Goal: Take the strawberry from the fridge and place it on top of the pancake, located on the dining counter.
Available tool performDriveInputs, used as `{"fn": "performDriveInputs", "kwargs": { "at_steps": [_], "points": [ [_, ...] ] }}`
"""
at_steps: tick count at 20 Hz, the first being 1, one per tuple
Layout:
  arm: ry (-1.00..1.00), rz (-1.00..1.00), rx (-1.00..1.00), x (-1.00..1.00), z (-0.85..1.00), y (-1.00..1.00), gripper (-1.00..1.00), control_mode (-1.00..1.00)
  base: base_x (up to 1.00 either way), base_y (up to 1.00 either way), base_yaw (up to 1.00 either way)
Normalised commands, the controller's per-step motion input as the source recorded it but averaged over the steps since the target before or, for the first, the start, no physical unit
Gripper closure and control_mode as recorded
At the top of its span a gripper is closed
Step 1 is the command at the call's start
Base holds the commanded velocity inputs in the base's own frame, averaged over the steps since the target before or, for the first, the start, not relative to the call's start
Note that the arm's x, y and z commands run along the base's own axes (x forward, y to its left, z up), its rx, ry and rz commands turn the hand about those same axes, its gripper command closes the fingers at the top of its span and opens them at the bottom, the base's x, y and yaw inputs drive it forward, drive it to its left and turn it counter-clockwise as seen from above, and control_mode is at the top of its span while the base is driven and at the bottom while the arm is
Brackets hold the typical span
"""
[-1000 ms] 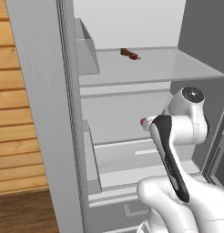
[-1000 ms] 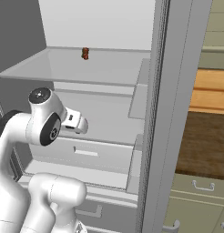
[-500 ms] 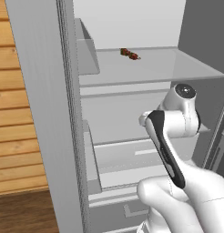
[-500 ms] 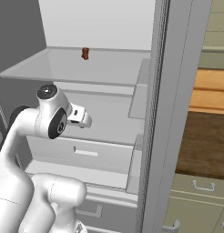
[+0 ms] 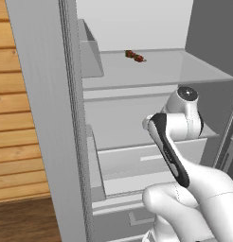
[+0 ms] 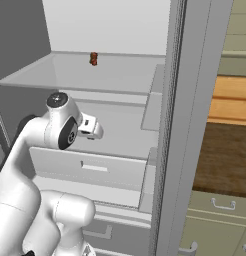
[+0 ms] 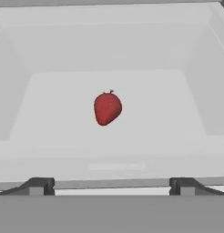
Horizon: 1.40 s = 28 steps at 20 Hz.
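Since the earlier frames the arm (image 5: 171, 156) has swung its wrist higher and further in toward the fridge (image 5: 137, 123) shelves; base cameras unchanged, fridge and berry where they were.

Fridge stands open, door edge (image 5: 47, 118) running down the left of the left base view and down the middle of the right base view (image 6: 182, 125). Strawberry (image 7: 107, 108) lies on a pale shelf (image 7: 109, 136) in the hand view, about centre, dark stem end up, red body pointing down, nothing touching it. In the base views a small red-brown item sits on the upper shelf toward the back: (image 5: 135, 56) left view, (image 6: 93, 58) right view (too small to make out detail, but not the same berry). Upper shelf (image 5: 156, 71) otherwise bare around it.

Jaws spread wide: the two dark fingertips (image 7: 37, 185) sit far apart at the bottom corners of the hand view, nothing between them, well short of the strawberry. Gripper (image 7: 112, 186) points into the fridge. In the right base view the arm's wrist (image 6: 87, 129) sits below the upper shelf, in front of a lower shelf and above a drawer (image 6: 90, 167).

Wood-plank wall (image 5: 16, 118) left of the fridge in the left view. Green cabinet drawers (image 6: 220, 210) right of the door in the right view, with a brown wood surface (image 6: 227, 155) above them.
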Motion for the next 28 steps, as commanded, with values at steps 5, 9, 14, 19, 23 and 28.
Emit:
{"fn": "performDriveInputs", "kwargs": {
  "at_steps": [5,9,14,19,23,28],
  "points": [
    [0.00,0.00,-0.01,0.26,-0.23,0.00,-1.00,-1.00,0.00,0.00,0.00],
    [0.00,0.00,0.00,0.28,-0.18,0.02,-1.00,-1.00,0.00,0.00,0.00],
    [0.00,0.00,0.00,0.30,-0.10,0.06,-1.00,-1.00,0.00,0.00,0.00],
    [0.00,0.00,0.00,0.28,-0.10,0.04,-1.00,-1.00,0.00,0.00,0.00],
    [0.00,0.00,-0.01,0.30,-0.16,0.00,-1.00,-1.00,0.00,0.00,0.00],
    [0.01,0.00,0.00,0.42,-0.22,0.00,-1.00,-1.00,0.00,0.00,0.00]
  ]
}}
